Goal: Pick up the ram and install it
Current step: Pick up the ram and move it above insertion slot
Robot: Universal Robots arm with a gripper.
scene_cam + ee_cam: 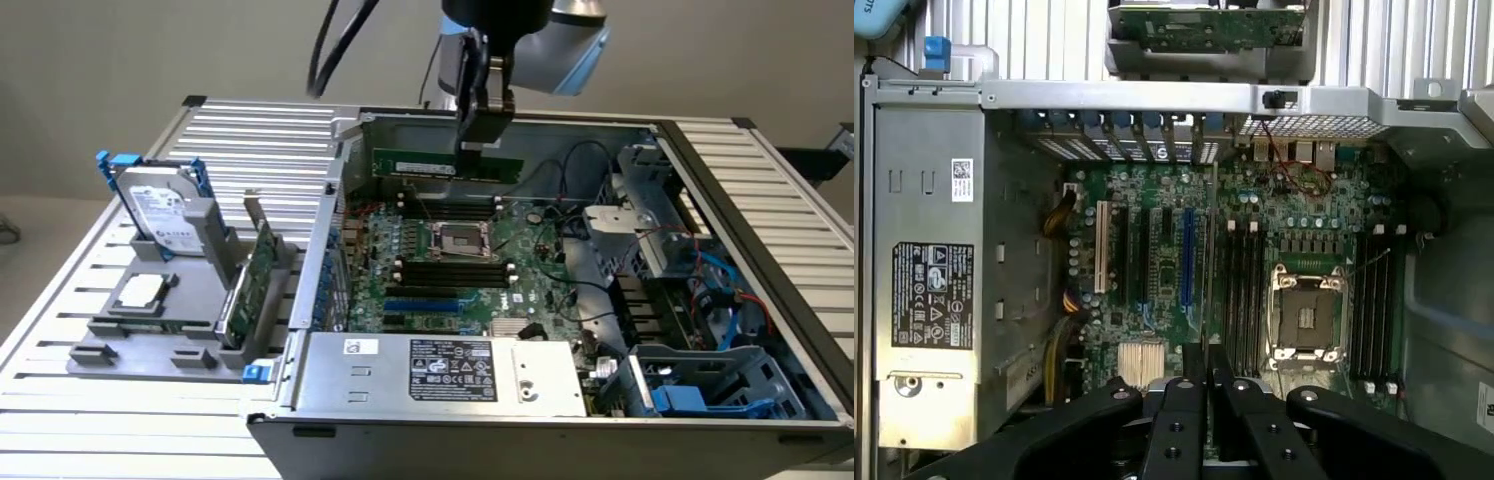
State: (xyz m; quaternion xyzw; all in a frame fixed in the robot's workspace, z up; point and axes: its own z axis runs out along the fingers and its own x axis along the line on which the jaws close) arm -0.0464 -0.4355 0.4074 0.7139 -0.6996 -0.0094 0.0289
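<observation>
The ram (427, 164) is a long thin green stick hanging level above the far side of the open computer case. My gripper (477, 140) is shut on its upper edge, right of its middle. In the wrist view the ram (1209, 260) shows edge-on as a thin line running out from between my black fingers (1184, 400), with the gripper (1208, 378) shut on it. Below it lies the green motherboard (534, 255) with its black slots (454, 272) on either side of the CPU socket (466, 240). The ram hangs above the board, apart from the slots (1239, 290).
A power supply box (441, 370) fills the case's near side. Drive cages and cables (694, 290) stand on the exterior view's right. Outside the case, on the exterior view's left, a grey holder (134, 335) carries a hard drive (167, 215) and a larger green card (247, 290).
</observation>
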